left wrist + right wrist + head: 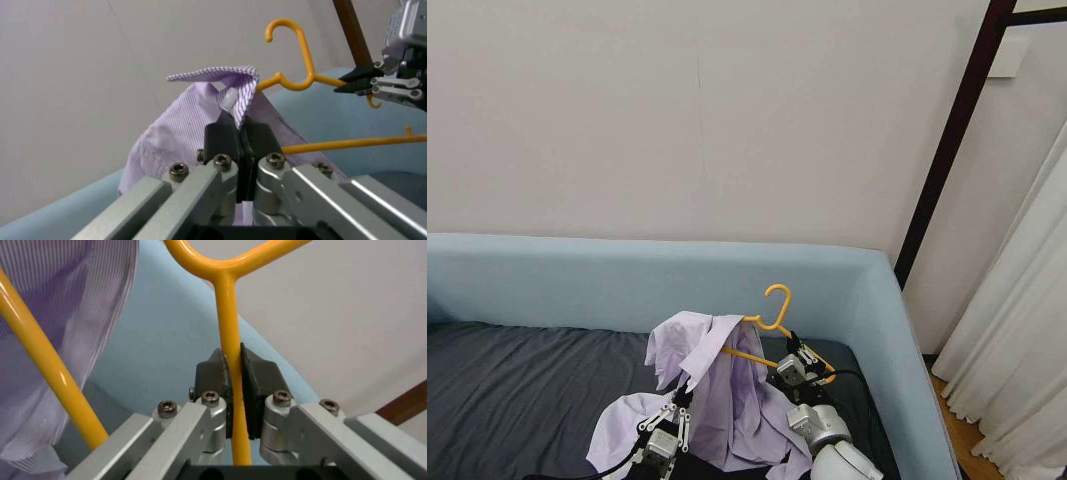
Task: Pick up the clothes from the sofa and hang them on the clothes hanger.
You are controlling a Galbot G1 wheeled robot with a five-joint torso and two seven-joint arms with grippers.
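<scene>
A lilac striped shirt hangs partly draped on a yellow clothes hanger above the sofa's dark seat. My left gripper is shut on the shirt's fabric near the collar, pinched between its black pads. My right gripper is shut on the hanger's right arm; its pads clamp the yellow rod. The hanger's hook points up, free of any rail. The shirt's lower part pools on the seat.
The sofa has a light blue back and side wall around a dark grey seat. A dark wooden post stands at the right against the wall, with white curtains beside it.
</scene>
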